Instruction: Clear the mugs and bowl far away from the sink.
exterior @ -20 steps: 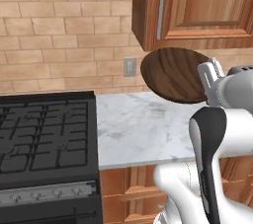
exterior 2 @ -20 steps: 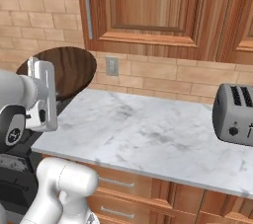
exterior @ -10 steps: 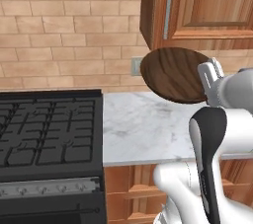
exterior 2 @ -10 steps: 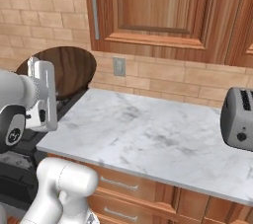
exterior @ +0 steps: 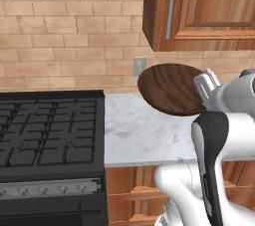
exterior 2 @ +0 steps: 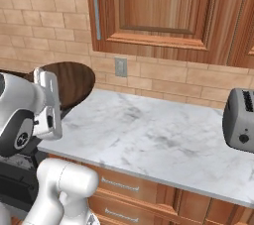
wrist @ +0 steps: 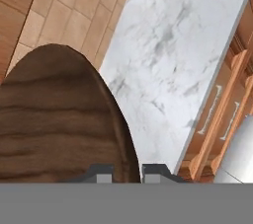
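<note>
stove (exterior: 50,130) at left, black | marble counter (exterior: 139,135) beside it | bowl (exterior: 172,88) dark wood, tilted on edge, lifted above the counter | gripper (wrist: 126,171) clamped on the bowl's rim | toaster (exterior 2: 240,120) at the counter's right end

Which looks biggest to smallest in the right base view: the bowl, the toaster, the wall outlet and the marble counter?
1. Marble counter.
2. Bowl, though it is held up nearer the camera and partly hidden by the arm.
3. Toaster, cut off by the picture's edge, so its rank against the bowl is unsure.
4. Wall outlet.
</note>
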Available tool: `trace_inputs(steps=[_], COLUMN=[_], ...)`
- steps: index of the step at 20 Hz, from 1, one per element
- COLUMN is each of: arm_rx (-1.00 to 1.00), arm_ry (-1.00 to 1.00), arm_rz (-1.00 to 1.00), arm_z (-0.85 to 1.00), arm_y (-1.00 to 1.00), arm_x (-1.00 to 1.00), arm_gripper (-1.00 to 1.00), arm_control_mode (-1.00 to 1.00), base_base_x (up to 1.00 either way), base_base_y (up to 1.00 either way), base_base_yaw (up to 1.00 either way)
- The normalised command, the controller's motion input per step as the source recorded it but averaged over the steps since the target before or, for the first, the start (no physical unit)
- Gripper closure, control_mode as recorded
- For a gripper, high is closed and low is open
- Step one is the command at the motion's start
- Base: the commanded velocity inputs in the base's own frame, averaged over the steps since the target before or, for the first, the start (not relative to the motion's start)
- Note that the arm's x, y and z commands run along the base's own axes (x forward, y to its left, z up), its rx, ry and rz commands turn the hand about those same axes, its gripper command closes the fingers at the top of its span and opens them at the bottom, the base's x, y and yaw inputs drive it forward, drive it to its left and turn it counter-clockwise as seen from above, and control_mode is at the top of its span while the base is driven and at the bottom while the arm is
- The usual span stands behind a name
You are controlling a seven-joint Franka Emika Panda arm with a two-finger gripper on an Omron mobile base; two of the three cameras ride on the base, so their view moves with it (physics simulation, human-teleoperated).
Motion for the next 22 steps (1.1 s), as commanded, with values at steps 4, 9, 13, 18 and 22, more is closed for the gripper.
trace_inputs(steps=[4,9,13,18,22], arm_rx=[-0.04,-0.01,-0.03,0.0,0.0], arm_ry=[0.17,-0.04,0.0,0.0,-0.02], arm_rz=[0.01,0.02,0.0,0.0,0.0], arm_z=[-0.59,-0.48,-0.65,-0.66,-0.64], arm_y=[0.03,0.0,0.0,-0.01,-0.01], arm_x=[0.21,0.26,0.27,0.15,0.03], arm_gripper=[1.0,1.0,1.0,1.0,1.0], arm_control_mode=[-1.0,-1.0,-1.0,-1.0,-1.0], base_base_x=[0.0,0.0,0.0,0.0,0.0], base_base_y=[0.0,0.0,0.0,0.0,0.0], base_base_yaw=[0.0,0.0,0.0,0.0,0.0])
